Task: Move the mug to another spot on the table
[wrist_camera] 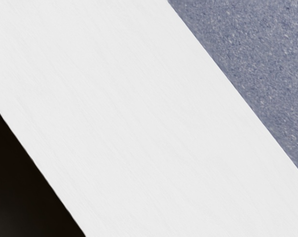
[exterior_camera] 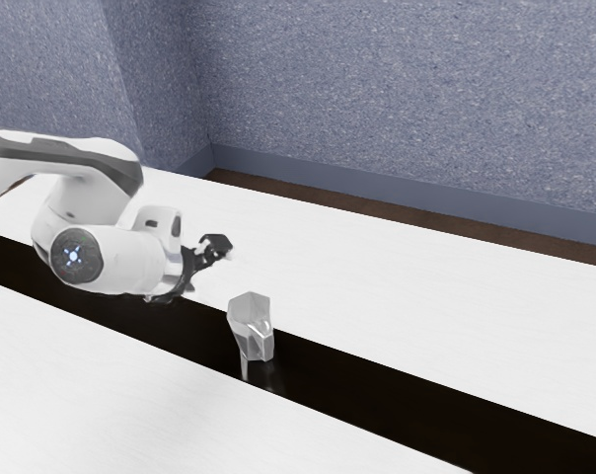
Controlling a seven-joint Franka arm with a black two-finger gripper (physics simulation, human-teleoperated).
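Mug (exterior_camera: 251, 328) sits on the dark strip between the two white desk slabs, by the near slab's edge. It looks roughly upright. Gripper (exterior_camera: 207, 255) hangs to the mug's left and farther back, its fingers over the far slab, clear of the mug and holding nothing. Open or closed: can't tell from this angle, since the arm (exterior_camera: 91, 252) body covers part of it. Main risk as I see it is the mug's seat. A sideways brush from an approach coming in from the left could tip it over before any grasp lands. Second risk: the gripper is low and close to the far slab's edge, so a careless descent or swing could clip the desk. Third: the mug is pale and thin-walled, so a pinch on the rim could slip. On the views, the exterior gives the mug-to-gripper offset and the mug's place on the dark strip. The wrist view gives a close look along the white desk top, with the dark strip at one corner and the speckled blue wall (wrist_camera: 257, 59) beyond the other.
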